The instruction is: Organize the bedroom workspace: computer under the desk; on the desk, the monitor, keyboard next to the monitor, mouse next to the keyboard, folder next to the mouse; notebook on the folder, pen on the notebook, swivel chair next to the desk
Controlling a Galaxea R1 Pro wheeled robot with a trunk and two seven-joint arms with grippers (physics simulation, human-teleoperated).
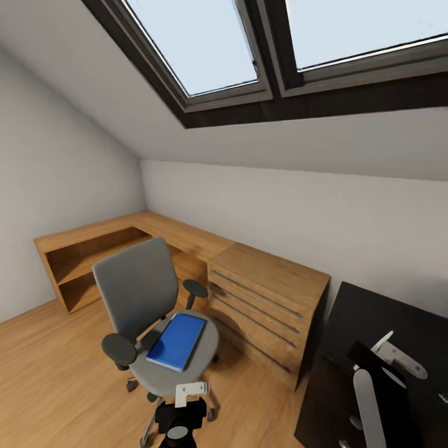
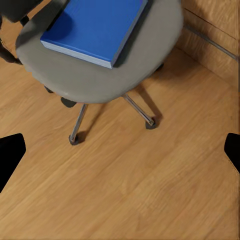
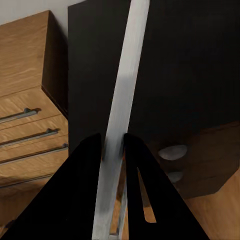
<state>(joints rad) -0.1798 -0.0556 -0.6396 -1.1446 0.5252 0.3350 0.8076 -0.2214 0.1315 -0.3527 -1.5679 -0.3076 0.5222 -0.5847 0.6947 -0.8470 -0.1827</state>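
Head view, left to right. Attic room, sloped ceiling, skylight (image 1: pixel 211 43) across the top of the frame. Light wood floor (image 1: pixel 50 379) at lower left. Low open-shelf wood cabinet (image 1: pixel 87 255) at middle left, running along the wall into the corner.

The swivel chair (image 1: pixel 134 286) stands at lower left of centre, on the floor in front of the cabinet and well apart from the desk. The folder (image 1: pixel 177 340) lies flat on its seat, bright blue, its corners short of the seat's front rim. The left gripper (image 1: pixel 180 414) sits at bottom centre, just below the seat edge and not touching the folder.

A wood drawer unit (image 1: pixel 267 298) stands at centre. The desk (image 1: pixel 373 317), with its black top, is at lower right, just beside the drawer unit. At the lower right edge a thin light-grey slab stands upright with a black face beside it; it is part of the right gripper and arm, over the desk.

Left wrist view: fingertips (image 2: pixel 11 150) sit at the far left and far right edges, so the jaws are wide apart with nothing between them. Bare floor lies under the gap. The chair seat with the folder on it is at the top of the frame, chrome legs and casters below the seat.

Right wrist view: drawer fronts are at left and the black desk top at upper right. The right gripper (image 3: pixel 112 139) has both black fingers pressed against the two faces of the pen, jaws narrow and clamped on it. Two pale rounded shapes at middle right are not identifiable.
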